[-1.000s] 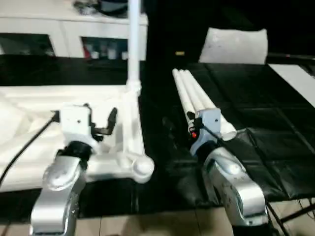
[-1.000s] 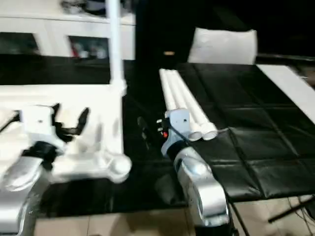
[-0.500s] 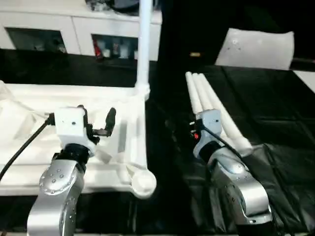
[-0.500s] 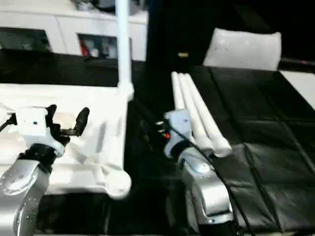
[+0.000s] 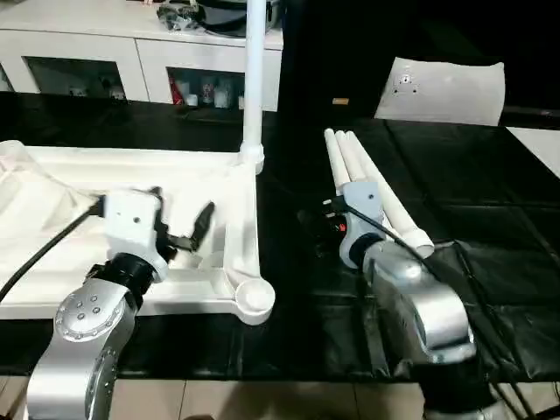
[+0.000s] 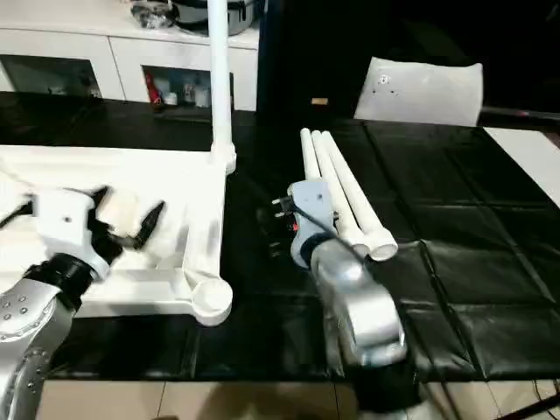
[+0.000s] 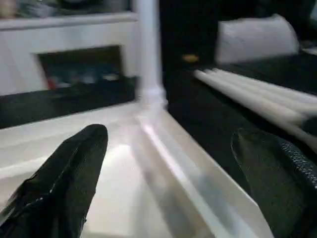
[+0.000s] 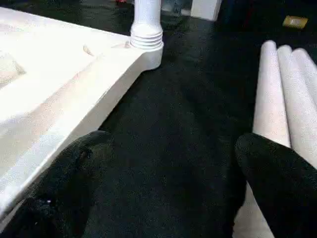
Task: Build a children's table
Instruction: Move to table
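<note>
Top [image 5: 131, 175] lies upside down on the left part of the black bench [image 5: 472, 175], ribbed underside up. One leg [image 5: 255, 79] stands upright in the far right corner socket, rising out of frame. Near right corner socket [image 5: 252, 300] is open, nothing in it.

Three loose legs [image 5: 372, 188] lie side by side on the bench to the right of the top, well apart from it, running from far to near with their thick ends toward the robot.

Left gripper [image 5: 179, 223] hangs over the near right part of the top, inside its rim. Jaws spread wide, holding nothing. In the left wrist view the two black fingers [image 7: 64, 173] stand far apart, with the top's right rim and the upright leg [image 7: 147, 54] between them, farther off.

Right gripper [image 8: 168, 183] sits over bare bench between the top and the loose legs, just beside the near ends of the legs. Jaws spread wide, empty. In the right wrist view one finger [image 8: 74, 173] lies on the side of the top's edge, the other [image 8: 277, 173] over the nearest loose leg [image 8: 270, 104]; contact with that leg cannot be told.

Behind the bench: a white cabinet [image 5: 131, 52] with dark openings at far left, and a white panel [image 5: 442, 87] at far right.
</note>
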Motion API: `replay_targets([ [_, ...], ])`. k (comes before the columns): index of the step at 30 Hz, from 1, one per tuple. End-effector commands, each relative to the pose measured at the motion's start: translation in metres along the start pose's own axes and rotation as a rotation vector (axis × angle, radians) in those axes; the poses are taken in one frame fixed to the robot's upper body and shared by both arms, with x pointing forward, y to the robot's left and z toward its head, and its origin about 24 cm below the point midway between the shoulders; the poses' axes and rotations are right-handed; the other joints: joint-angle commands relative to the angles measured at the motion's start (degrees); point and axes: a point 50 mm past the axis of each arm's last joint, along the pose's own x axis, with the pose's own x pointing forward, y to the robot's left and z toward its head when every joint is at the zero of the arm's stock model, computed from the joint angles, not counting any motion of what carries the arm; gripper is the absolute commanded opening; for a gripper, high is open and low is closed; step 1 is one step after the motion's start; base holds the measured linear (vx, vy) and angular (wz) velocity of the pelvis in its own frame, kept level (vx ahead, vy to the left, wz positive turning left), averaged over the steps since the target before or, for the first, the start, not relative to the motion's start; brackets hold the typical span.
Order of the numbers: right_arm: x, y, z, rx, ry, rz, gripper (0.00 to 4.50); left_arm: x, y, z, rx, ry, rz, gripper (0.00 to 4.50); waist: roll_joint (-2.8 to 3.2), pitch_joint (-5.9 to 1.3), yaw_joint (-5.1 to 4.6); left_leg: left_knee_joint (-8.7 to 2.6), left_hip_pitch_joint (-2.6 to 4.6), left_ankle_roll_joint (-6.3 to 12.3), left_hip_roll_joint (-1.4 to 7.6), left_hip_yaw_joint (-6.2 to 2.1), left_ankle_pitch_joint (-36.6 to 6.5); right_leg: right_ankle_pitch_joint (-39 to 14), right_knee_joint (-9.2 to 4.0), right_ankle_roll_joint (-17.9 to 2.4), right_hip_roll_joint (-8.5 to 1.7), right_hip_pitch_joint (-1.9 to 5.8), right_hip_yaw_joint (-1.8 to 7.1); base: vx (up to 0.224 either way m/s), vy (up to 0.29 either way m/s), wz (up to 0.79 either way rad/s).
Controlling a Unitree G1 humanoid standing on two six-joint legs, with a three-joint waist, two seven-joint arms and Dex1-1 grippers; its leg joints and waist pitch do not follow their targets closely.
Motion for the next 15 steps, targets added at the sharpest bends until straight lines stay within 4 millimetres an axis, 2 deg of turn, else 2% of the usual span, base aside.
replay_targets([
  [1,0.003,-0.006,0.005,0.011,0.006,-0.014,4.50,0.002,-0.003,0.001,-0.007,0.012,-0.046,4.46,1.21,-2.23,-0.28,-6.09,-0.26,-3.00,1.93,-0.45,-20.8,-26.5,-5.11,-4.1,-3.67,1.35,1.91,0.000,0.000,0.00],
  [2,0.011,-0.010,0.011,0.017,0.022,-0.035,4.50,-0.001,-0.003,0.002,0.001,0.028,-0.108,4.46,1.04,-2.27,-0.15,-5.93,0.02,-3.06,1.80,-0.23,-20.6,-26.2,-5.01,-4.7,-3.69,0.99,2.06,0.000,0.000,0.00],
  [3,0.015,-0.011,0.013,0.010,0.029,-0.043,4.50,-0.002,-0.004,0.003,0.009,0.039,-0.133,4.46,1.08,-2.40,-0.02,-5.87,0.04,-3.13,1.73,-0.07,-19.7,-25.1,-4.82,-5.4,-3.67,0.97,2.22,0.000,0.000,0.00],
  [4,0.020,-0.013,0.015,0.005,0.045,-0.051,4.50,-0.003,-0.005,0.005,0.010,0.047,-0.163,4.46,0.81,-2.56,0.00,-5.90,-0.26,-3.17,1.75,0.05,-17.8,-22.8,-4.29,-6.1,-3.59,1.23,2.23,0.000,0.000,0.00],
  [5,0.022,-0.014,0.016,0.000,0.054,-0.055,4.50,-0.004,-0.005,0.006,0.010,0.049,-0.177,4.46,0.95,-2.63,0.14,-5.93,-0.41,-3.12,1.75,0.19,-16.6,-21.6,-4.22,-6.2,-3.57,1.37,2.26,0.000,0.000,0.00],
  [6,0.024,-0.016,0.017,-0.004,0.065,-0.058,4.50,-0.004,-0.006,0.008,0.010,0.052,-0.193,4.46,1.17,-2.77,0.37,-5.72,-0.13,-3.32,1.93,0.59,-15.2,-19.4,-4.08,-6.8,-3.46,0.98,2.31,0.000,0.000,0.00],
  [7,0.028,-0.017,0.020,-0.016,0.075,-0.068,4.50,-0.005,-0.007,0.010,0.009,0.056,-0.222,4.46,1.04,-2.88,0.43,-5.66,-0.03,-3.24,1.99,0.76,-14.8,-18.1,-3.98,-7.2,-3.37,0.91,2.30,0.000,0.000,0.00],
  [8,0.032,-0.020,0.023,-0.028,0.080,-0.089,4.50,-0.006,-0.008,0.011,0.012,0.066,-0.257,4.46,1.37,-2.87,0.58,-5.69,-0.03,-3.42,1.93,0.98,-15.9,-18.2,-3.83,-7.7,-3.23,0.67,2.24,0.000,0.000,0.00],
  [10,0.039,-0.023,0.027,-0.041,0.090,-0.111,4.50,-0.008,-0.012,0.012,0.018,0.092,-0.342,4.46,0.90,-3.02,0.42,-5.53,-0.30,-3.71,1.70,1.14,-16.7,-18.4,-3.59,-7.7,-3.10,0.62,2.23,0.000,0.000,0.00],
  [11,0.040,-0.024,0.028,-0.047,0.093,-0.116,4.50,-0.008,-0.014,0.013,0.018,0.095,-0.362,4.46,1.15,-3.16,0.52,-5.45,-0.44,-3.65,1.72,1.26,-15.2,-16.5,-3.33,-8.0,-3.17,0.71,2.29,0.000,0.000,0.00],
  [14,0.045,-0.032,0.028,-0.031,0.110,-0.150,4.50,-0.007,-0.016,0.015,0.018,0.103,-0.398,4.46,1.16,-3.52,0.76,-5.32,-0.79,-3.53,1.79,1.65,-9.7,-9.1,-2.66,-9.3,-3.09,1.29,2.32,0.000,0.000,0.00],
  [15,0.047,-0.036,0.027,-0.026,0.122,-0.157,4.50,-0.005,-0.015,0.016,0.015,0.102,-0.396,4.46,1.18,-3.77,0.74,-5.12,-1.09,-3.39,1.73,1.79,-6.3,-4.8,-2.17,-10.3,-3.00,1.81,2.23,0.000,0.000,0.00],
])
